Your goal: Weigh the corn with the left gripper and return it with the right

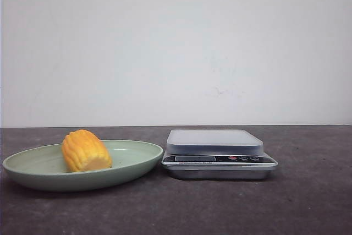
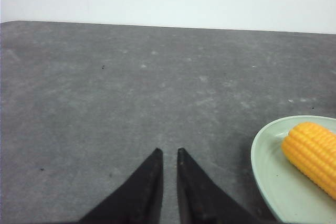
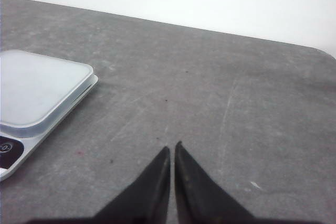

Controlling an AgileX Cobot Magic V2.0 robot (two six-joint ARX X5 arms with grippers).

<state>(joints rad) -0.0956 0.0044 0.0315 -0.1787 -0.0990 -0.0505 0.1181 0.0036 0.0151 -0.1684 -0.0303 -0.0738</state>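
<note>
The corn (image 1: 86, 151), a short yellow-orange cob piece, lies in a pale green oval plate (image 1: 135, 166) at the left of the table. It also shows in the left wrist view (image 2: 312, 154), on the plate (image 2: 273, 177). A silver kitchen scale (image 1: 219, 153) with an empty grey platform stands just right of the plate. It also shows in the right wrist view (image 3: 37, 90). My left gripper (image 2: 169, 150) is shut and empty over bare table, apart from the plate. My right gripper (image 3: 172, 146) is shut and empty over bare table, apart from the scale. Neither gripper shows in the front view.
The table is dark grey with a white wall behind it. The table's far edge and a rounded corner (image 3: 320, 51) show in the right wrist view. The scale's buttons and display (image 1: 220, 159) face the front.
</note>
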